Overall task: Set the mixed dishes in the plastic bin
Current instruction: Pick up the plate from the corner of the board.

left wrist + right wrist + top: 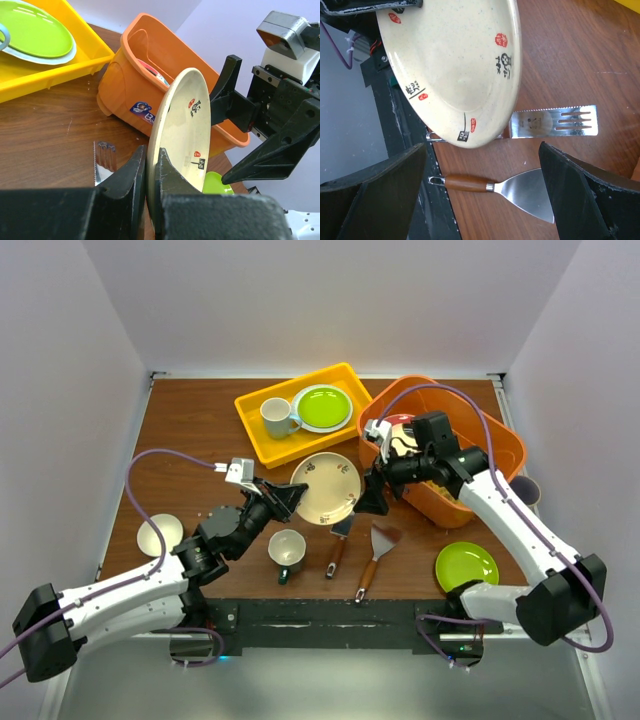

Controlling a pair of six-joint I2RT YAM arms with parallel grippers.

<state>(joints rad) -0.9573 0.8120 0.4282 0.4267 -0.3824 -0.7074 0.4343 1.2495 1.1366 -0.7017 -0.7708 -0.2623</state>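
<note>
Jaws of the left gripper [151, 172] are clenched on the near rim of the cream plate [182, 125], one finger on each face, so the plate is held roughly flat, clear of the table [190, 430]. Gripping the near rim leaves the opposite rim free for a second grasp. The right gripper [376, 476] is released, with its jaws spread wide and straddling that free edge; no contact is visible. This arrangement reads as a handover, probably because the orange plastic bin [125, 95] sits at the right rear, within easier reach of the right arm. The bin already contains a red-rimmed plate [150, 70]. Below the raised plate lie a slotted spatula [555, 122] and a solid spatula [525, 192]. Dishes not yet binned are a mug with a dark-teal handle [287, 552], a small white bowl [160, 533], a lime green plate [466, 564] on the table, and another green plate and a second mug in the yellow tray [255, 405].
</note>
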